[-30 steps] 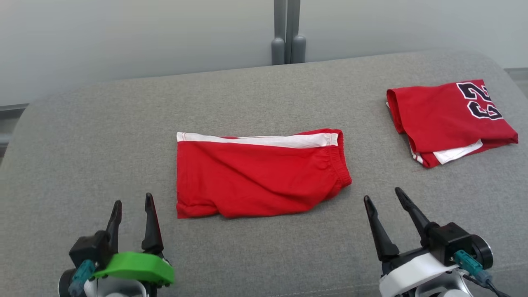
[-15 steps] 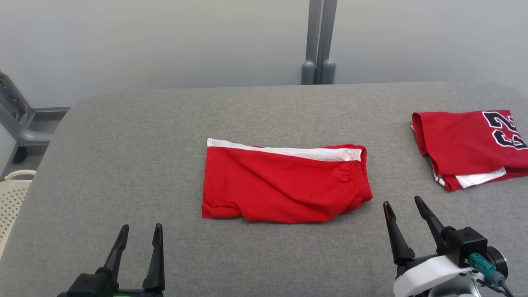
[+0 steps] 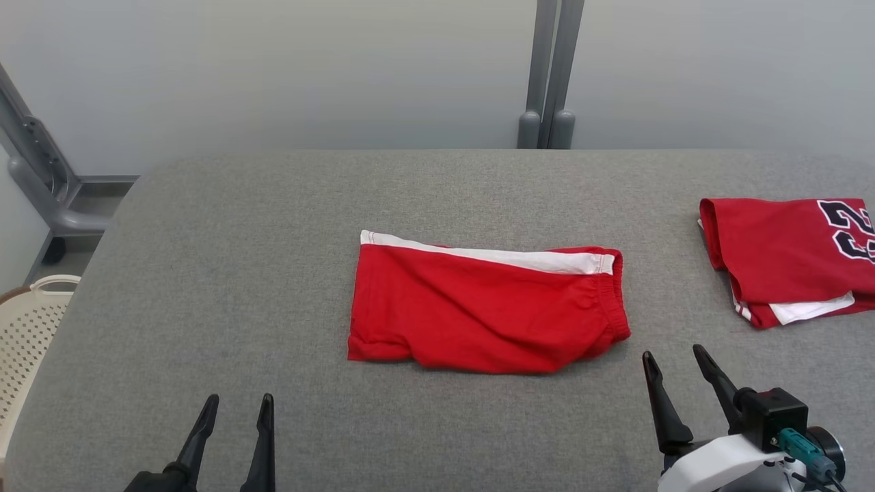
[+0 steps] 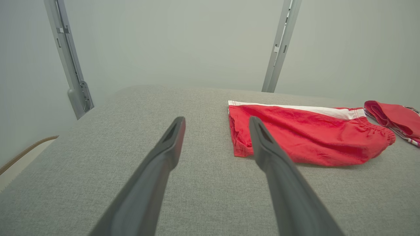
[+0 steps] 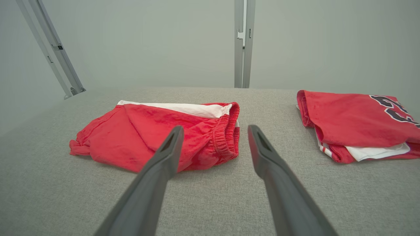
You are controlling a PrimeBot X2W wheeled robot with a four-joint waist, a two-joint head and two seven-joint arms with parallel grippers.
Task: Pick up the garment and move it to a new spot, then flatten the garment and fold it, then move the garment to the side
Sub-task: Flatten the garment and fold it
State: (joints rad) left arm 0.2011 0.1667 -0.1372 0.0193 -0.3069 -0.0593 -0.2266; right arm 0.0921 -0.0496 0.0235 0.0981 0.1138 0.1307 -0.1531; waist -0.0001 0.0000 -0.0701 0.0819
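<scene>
At the far left, off the edge of the grey padded table point(image 3: 205, 260): a pale slotted basket point(image 3: 27, 321). At the near left, over the table: left gripper point(image 3: 239, 400), spread wide, nothing between its two dark fingers, well short of any cloth.

In the middle of the table: red shorts point(image 3: 478, 321), laid as a flat oblong. White stripe point(image 3: 492, 258) along the far edge, leg hems point(image 3: 362, 345) at the left end, gathered waistband point(image 3: 612, 301) at the right end. Lying free, touched by neither gripper. Folded already by the look of it, so probably only the shift to the side left to do.

Likely to handle as light, soft and limp, with no stiffness to hold the shape. Apt to sag and fall open if lifted by one corner. Not fragile. Liable to bunch rather than slide if dragged over the fuzzy cover. Best taken at both short ends together, pinched through all layers: at the hem end on the left, and at the thick elastic on the right for the firmest bite. Best carried low and level.

At the near right: right gripper point(image 3: 673, 354), likewise wide open and empty, just nearer than the waistband corner and apart from it. At the far right, well apart from the shorts: a second red garment point(image 3: 772, 253) with dark numerals, folded, a white layer showing at its near edge.
</scene>
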